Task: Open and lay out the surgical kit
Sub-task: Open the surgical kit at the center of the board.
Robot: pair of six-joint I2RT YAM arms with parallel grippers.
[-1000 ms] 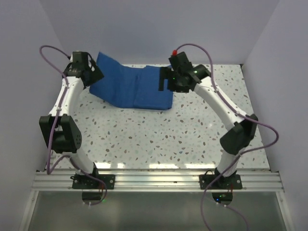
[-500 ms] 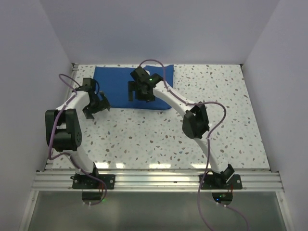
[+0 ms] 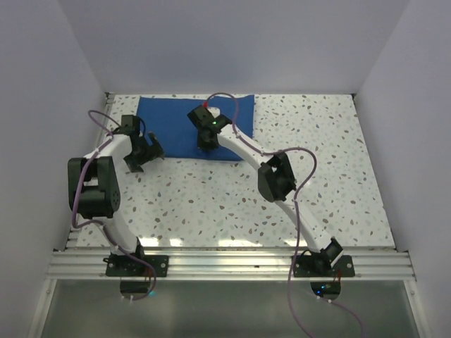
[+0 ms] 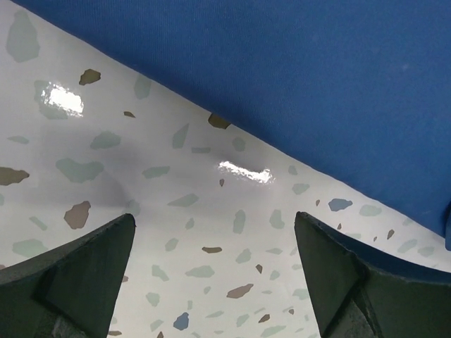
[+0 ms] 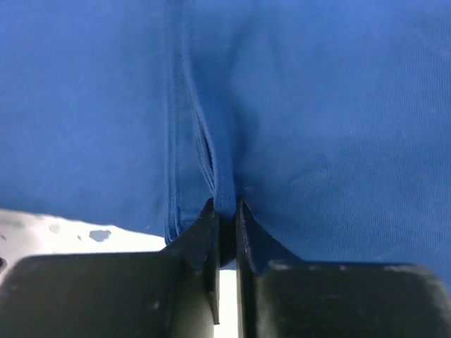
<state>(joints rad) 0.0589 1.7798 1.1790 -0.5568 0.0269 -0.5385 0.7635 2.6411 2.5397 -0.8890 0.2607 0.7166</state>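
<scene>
Your right gripper [image 5: 224,210] pinches a fold of the blue wrap [image 5: 324,105]; left gripper [image 4: 215,220] hangs wide, empty. It's partly opened, its left side laid out.

Hidden beneath right end effector [image 3: 206,144]: part of blue wrap [image 3: 169,123]

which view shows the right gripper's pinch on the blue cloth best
Right wrist: the right gripper pinches a raised fold of blue cloth. Top external shows the cloth, but the arm hides the pinch. Left wrist: only its edge.
</scene>
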